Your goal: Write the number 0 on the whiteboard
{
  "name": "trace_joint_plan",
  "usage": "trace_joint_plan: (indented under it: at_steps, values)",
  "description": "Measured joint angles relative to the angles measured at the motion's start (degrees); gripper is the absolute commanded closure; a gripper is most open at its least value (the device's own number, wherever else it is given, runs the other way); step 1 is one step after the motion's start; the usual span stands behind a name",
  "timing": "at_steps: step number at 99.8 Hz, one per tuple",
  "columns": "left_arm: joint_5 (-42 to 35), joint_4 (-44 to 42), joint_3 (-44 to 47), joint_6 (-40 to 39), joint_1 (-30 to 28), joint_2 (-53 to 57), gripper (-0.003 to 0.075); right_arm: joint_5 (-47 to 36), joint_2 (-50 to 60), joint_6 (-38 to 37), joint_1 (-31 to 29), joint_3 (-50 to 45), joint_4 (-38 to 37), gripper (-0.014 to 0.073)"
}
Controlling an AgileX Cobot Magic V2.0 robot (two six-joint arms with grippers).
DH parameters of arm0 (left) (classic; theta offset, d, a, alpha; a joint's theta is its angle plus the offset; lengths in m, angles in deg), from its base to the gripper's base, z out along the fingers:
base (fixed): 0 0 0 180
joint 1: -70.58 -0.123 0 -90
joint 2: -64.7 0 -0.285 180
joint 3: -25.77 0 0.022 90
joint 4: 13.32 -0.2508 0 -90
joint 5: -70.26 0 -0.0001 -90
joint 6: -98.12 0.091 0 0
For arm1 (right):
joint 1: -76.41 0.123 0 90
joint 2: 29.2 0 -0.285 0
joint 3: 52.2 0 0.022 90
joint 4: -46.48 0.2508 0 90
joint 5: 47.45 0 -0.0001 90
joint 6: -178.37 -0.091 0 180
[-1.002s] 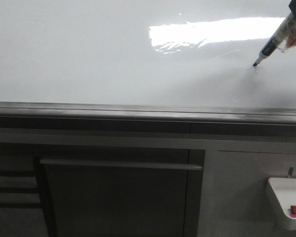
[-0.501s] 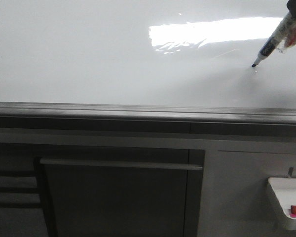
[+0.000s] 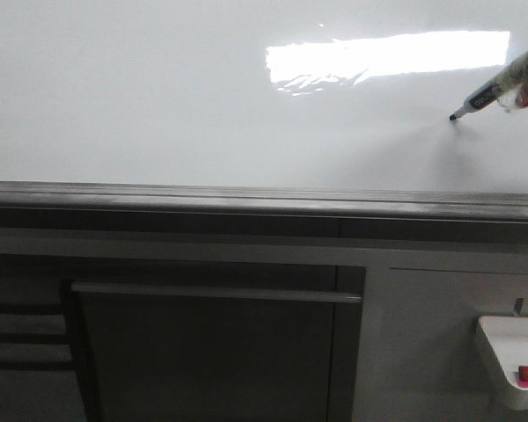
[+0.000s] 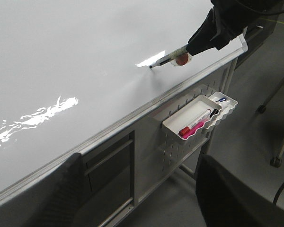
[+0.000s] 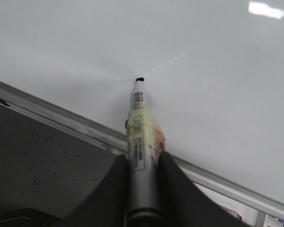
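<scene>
The large glossy white whiteboard (image 3: 158, 97) fills the upper half of the front view, one bright rectangular glare patch sitting at about one o'clock, and a grey metal edge rail (image 3: 246, 200) running along its lower border. Below the rail stands a grey metal cabinet frame (image 3: 211, 352) with one long horizontal handle bar. A grey floor (image 4: 246, 156) shows under the stand.

One marker pen with a black tip and labelled grey barrel (image 5: 141, 137) is clamped between the two dark fingers of the right gripper (image 5: 143, 165), closed tight on its barrel. Its tip touches the board at about two o'clock in the front view, where the number 0 (image 3: 455, 118) is only a tiny dark mark, possibly just the nib. The left gripper's (image 4: 142, 189) two fingers stand wide apart, holding nothing.

Two small white trays (image 4: 191, 118) hang beside each other on the perforated panel; the nearer holds several markers, among them a red-capped one and a pink one (image 4: 193, 126).
</scene>
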Motion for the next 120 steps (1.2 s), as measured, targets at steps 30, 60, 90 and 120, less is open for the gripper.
trace_joint_plan:
  at_steps: [30, 60, 90, 120]
  values:
    - [0.0, 0.0, 0.0, 0.0, 0.0, 0.0, 0.0258, 3.0, 0.1, 0.2, 0.0, 0.0, 0.1, 0.0535]
    - [-0.2, 0.0, 0.1, 0.0, 0.0, 0.0, 0.0258, 6.2, 0.7, 0.3, 0.0, 2.2, -2.6, 0.0535]
    - [-0.3, 0.1, 0.1, 0.0, 0.0, 0.0, 0.0258, 5.4, 0.9, 0.3, 0.0, 2.8, -3.3, 0.0535]
    - [-0.6, 0.3, 0.1, 0.0, 0.0, 0.0, 0.0258, 3.9, -0.9, 0.3, 0.0, 2.8, -3.3, 0.0535]
